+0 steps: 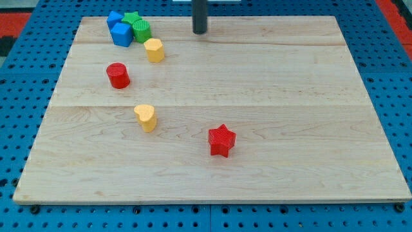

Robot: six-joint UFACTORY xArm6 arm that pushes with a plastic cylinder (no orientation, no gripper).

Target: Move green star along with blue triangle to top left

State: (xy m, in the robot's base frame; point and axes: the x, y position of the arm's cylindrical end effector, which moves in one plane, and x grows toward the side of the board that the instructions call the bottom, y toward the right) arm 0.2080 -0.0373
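Note:
A green star (131, 18) sits at the view's top left of the wooden board (270, 129), packed in a cluster with a blue triangle (114, 19), a blue cube (121, 34) and a green cylinder-like block (142, 29). The blocks in the cluster touch each other. My tip (200, 31) stands near the board's top edge, to the right of the cluster and apart from it, touching no block.
A yellow hexagon-like block (154, 49) lies just below right of the cluster. A red cylinder (118, 75) sits lower left, a yellow heart (146, 117) below it, and a red star (222, 140) near the board's middle bottom. Blue pegboard surrounds the board.

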